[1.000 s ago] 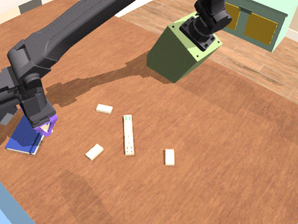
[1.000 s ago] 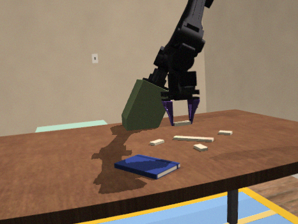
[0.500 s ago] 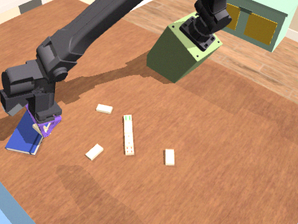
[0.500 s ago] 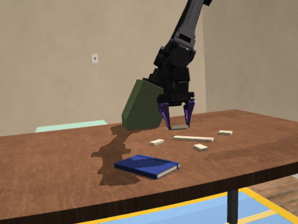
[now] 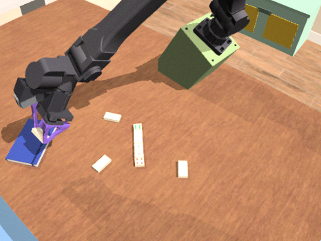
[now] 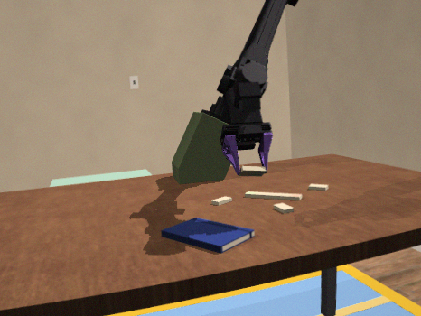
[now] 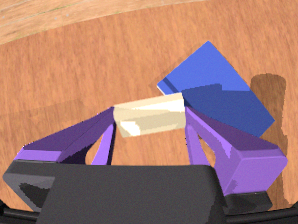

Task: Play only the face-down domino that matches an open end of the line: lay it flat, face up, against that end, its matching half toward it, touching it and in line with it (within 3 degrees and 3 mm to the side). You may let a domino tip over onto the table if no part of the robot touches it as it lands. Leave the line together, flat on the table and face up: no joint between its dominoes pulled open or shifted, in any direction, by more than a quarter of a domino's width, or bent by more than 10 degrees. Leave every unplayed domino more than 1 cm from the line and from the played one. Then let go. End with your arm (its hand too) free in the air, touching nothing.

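My gripper [image 5: 44, 132] with purple fingers is shut on a cream domino [image 5: 38, 134] and holds it in the air above the blue book [image 5: 27, 146] at the left. The held domino also shows in the exterior view [image 6: 253, 170] and in the wrist view [image 7: 149, 115], its plain side toward the wrist camera. The line of two face-up dominoes [image 5: 138, 144] lies mid-table, with green marks at its far end and red pips at its near end. Three face-down dominoes lie around it: one far left [image 5: 112, 117], one near left [image 5: 101, 163], one near right [image 5: 182, 169].
A green box-shaped arm base [image 5: 193, 56] stands at the back of the table. The blue book also shows in the exterior view [image 6: 208, 234] near the table's front edge. A pale green cabinet [image 5: 279, 21] stands beyond the table.
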Motion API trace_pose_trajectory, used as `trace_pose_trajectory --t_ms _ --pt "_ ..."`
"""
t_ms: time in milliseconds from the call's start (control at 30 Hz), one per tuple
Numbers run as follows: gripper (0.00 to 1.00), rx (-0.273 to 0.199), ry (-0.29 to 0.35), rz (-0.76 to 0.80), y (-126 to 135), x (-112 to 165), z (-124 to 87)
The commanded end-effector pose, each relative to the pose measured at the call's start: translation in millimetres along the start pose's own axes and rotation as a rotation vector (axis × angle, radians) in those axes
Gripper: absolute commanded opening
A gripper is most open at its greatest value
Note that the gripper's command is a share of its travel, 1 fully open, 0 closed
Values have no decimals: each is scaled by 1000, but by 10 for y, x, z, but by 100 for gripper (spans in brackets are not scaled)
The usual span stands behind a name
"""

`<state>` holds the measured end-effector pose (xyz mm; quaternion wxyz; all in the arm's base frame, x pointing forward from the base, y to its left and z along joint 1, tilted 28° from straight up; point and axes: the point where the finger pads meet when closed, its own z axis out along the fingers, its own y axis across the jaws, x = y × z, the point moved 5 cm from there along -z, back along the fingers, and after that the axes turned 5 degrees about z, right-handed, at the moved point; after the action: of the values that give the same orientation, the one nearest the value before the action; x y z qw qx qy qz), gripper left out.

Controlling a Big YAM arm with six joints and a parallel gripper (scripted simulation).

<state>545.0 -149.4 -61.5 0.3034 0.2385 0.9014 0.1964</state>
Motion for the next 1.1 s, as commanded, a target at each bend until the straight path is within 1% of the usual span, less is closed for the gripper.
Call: trace_pose_trajectory --t_ms 0,300,533,567,867,1067 --pt "48 -2 -38 -4 6 -22 -28" --pt "48 -35 -402 21 115 -25 -74" --pt "48 -35 -402 21 115 -25 -74" --pt "48 -24 -434 1 79 -45 -142" --pt "48 -79 -769 36 116 302 123" --pt "48 -79 -769 36 116 302 123"
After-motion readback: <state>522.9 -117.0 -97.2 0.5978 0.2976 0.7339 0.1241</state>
